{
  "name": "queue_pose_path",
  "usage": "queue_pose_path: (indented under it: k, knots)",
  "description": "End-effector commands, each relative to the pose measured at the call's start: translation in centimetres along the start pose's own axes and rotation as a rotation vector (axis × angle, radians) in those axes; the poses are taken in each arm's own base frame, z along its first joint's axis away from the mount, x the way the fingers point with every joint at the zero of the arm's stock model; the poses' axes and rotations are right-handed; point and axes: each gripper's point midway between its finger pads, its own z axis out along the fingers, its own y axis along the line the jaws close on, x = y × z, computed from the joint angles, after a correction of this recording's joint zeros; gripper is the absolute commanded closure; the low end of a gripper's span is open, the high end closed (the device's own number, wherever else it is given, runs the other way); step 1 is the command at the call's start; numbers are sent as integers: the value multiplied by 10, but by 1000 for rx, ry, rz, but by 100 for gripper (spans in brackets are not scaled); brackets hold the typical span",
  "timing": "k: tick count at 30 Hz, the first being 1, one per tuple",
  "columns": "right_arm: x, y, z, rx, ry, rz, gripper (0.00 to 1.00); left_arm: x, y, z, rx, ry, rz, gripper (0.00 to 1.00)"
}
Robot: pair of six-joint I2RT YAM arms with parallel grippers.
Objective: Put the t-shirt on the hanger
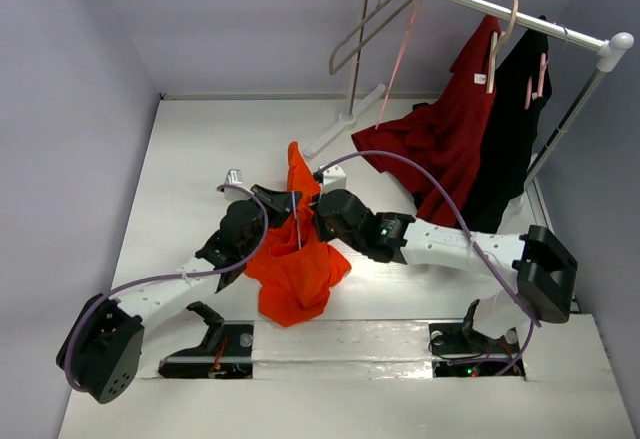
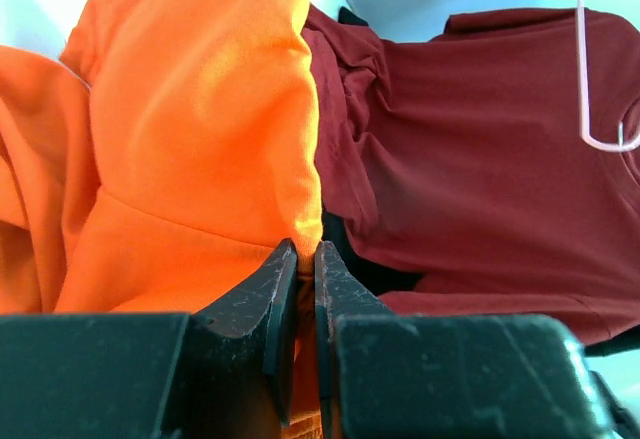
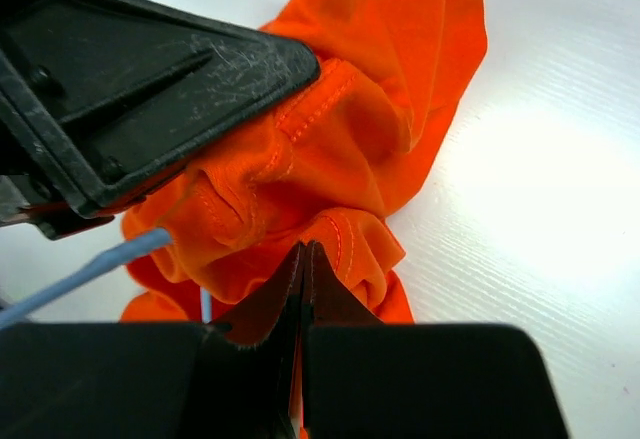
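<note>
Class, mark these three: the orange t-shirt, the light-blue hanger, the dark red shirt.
orange t-shirt (image 1: 296, 271): top view, lower bunched body.
light-blue hanger (image 3: 100, 262): right wrist view, bare wire arm.
dark red shirt (image 1: 440, 139): top view, mid body.

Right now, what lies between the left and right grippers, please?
The bunched t-shirt fills the gap between left gripper and right gripper, seen in the top external view; both pinch it.

The white table (image 1: 190, 159) carries the bunched lower folds of the t-shirt (image 1: 295, 279) near its middle. A rack foot (image 1: 343, 125) stands at the back, and the red shirt (image 1: 430, 144) trails onto the table beside it.
</note>
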Motion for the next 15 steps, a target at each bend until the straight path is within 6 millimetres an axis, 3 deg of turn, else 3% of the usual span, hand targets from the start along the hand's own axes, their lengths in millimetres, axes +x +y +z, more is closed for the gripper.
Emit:
queue_pose_path:
  k: [1, 4, 5, 7, 8, 9, 12, 15]
  knots:
    - [-17, 6, 9, -11, -54, 55, 99, -4, -15, 4, 97, -7, -47, 100]
    - [-16, 9, 4, -30, -38, 69, 86, -4, -10, 3, 99, -15, -60, 100]
    - [-17, 9, 1, -36, -38, 74, 72, -7, -9, 4, 98, -26, -63, 100]
    - [-16, 8, -10, -52, -29, 95, 60, -9, -11, 3, 103, -33, -68, 100]
    - [-15, 7, -14, -59, -28, 101, 48, -9, -12, 3, 106, -35, -67, 100]
    - [-6, 7, -18, -80, -9, 102, 43, -9, -12, 3, 105, -34, -65, 100]
    - [-3, 9, -33, -133, -8, 121, 35, -10, -14, 3, 110, -37, -68, 100]
    - [23, 15, -40, -175, 43, 100, 35, -9, -14, 3, 112, -32, -75, 100]
